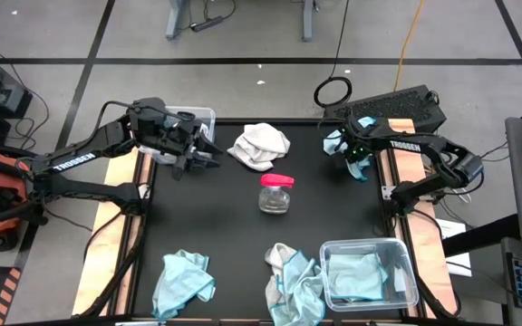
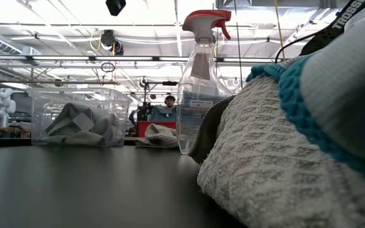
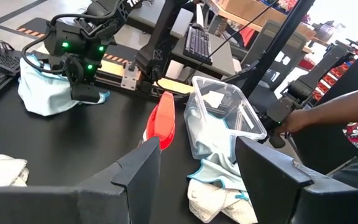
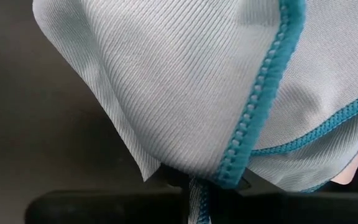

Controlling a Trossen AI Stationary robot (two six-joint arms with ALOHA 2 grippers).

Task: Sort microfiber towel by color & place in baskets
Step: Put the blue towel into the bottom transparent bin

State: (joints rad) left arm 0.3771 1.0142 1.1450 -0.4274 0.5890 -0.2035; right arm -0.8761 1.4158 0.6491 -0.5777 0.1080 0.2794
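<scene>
— High view first: your right pincer [image 1: 359,166] sits at the tabletop's [image 1: 216,231] far right edge, clamped shut on a light blue towel [image 1: 336,142].

— And your left pincer [image 1: 199,156]?

— Its fingers stand apart with nothing between them, beside the far-left basket [image 1: 203,118], which holds grey-white cloth in the low view.

— Where are the other towels?

— A white towel [image 1: 260,146] lies near that pincer. One blue towel [image 1: 182,281] lies at the near edge, a blue-and-white heap [image 1: 293,281] touches the near-right basket [image 1: 370,273], and that basket holds blue cloth.
</scene>
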